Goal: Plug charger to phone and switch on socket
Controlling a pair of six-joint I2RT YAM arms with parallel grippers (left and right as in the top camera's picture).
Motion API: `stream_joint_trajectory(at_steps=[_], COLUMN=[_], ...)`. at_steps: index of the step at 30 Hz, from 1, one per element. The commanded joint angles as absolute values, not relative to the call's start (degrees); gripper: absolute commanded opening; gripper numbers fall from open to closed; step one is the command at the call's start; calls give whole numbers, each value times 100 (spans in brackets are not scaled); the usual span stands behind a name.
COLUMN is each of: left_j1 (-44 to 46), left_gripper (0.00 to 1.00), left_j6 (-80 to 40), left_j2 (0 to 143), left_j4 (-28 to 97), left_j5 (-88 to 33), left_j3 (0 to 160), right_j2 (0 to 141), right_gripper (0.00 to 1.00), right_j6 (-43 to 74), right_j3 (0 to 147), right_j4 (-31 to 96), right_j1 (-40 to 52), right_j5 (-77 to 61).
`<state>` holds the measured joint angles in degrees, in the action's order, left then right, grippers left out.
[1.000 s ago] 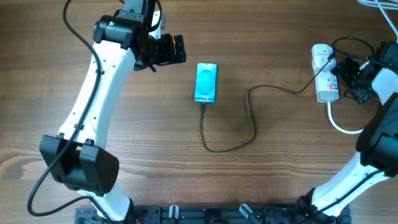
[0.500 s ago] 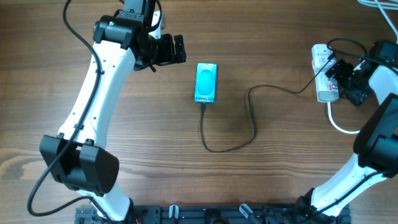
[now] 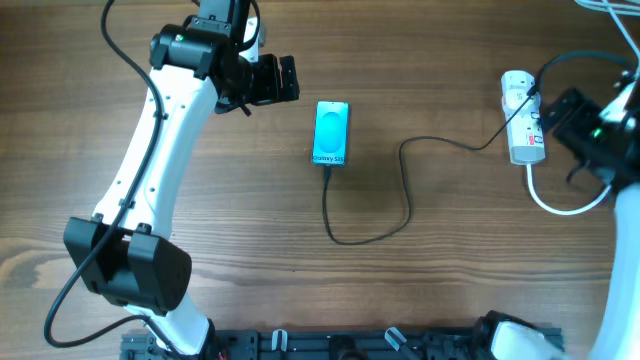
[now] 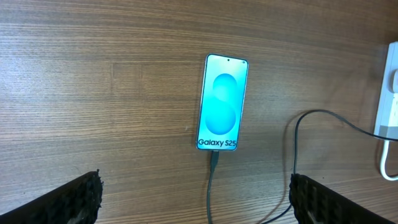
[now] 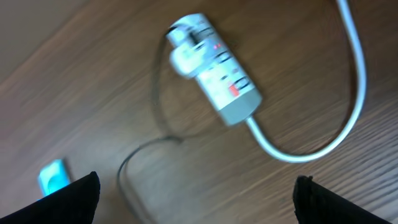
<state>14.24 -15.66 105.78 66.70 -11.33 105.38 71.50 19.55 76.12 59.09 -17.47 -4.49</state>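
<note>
The phone (image 3: 332, 132) lies screen up on the wooden table, turquoise screen lit. It also shows in the left wrist view (image 4: 222, 102). The charger, a thin black cable (image 3: 405, 195), has its plug in the phone's bottom edge (image 4: 213, 160) and loops right to the socket (image 3: 522, 128). The socket is a white power strip with red marks (image 5: 217, 78). My left gripper (image 3: 287, 78) is open and empty, left of the phone. My right gripper (image 3: 560, 112) is open and empty, just right of the socket and apart from it. The right wrist view is blurred.
The socket's thick white cord (image 3: 560, 205) curves off its near end toward the right edge; it also shows in the right wrist view (image 5: 339, 127). More white cords (image 3: 615, 20) lie at the far right corner. The arm bases' black rail (image 3: 330, 345) runs along the front edge.
My right gripper has risen well above the socket. The left arm, phone and cable have not moved.
</note>
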Motion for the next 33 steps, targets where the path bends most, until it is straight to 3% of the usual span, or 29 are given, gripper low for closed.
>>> stream_joint_trajectory(at_steps=[1, 6, 11, 29, 33], left_j1=[1424, 1424, 1424, 1424, 1424], left_gripper=[100, 100, 100, 100, 100], left_j6=[-1590, -1590, -1590, -1590, -1590], left_j2=[10608, 10608, 10608, 10608, 10608], left_j4=[6667, 6670, 6667, 6667, 6667], left_j5=[-1081, -1081, -1081, -1079, -1081], left_j3=[10497, 10497, 10497, 10497, 10497], right_j2=[6136, 5052, 4663, 4724, 4464], right_gripper=[100, 100, 100, 100, 100], right_j6=[1826, 2467, 3041, 2993, 2432], right_j3=[7201, 7059, 7059, 7037, 6707], right_j4=[6198, 7035, 7881, 7878, 7231], right_j1=[-1131, -403, -366, -364, -193], right_j5=[-515, -517, -515, -351, -193])
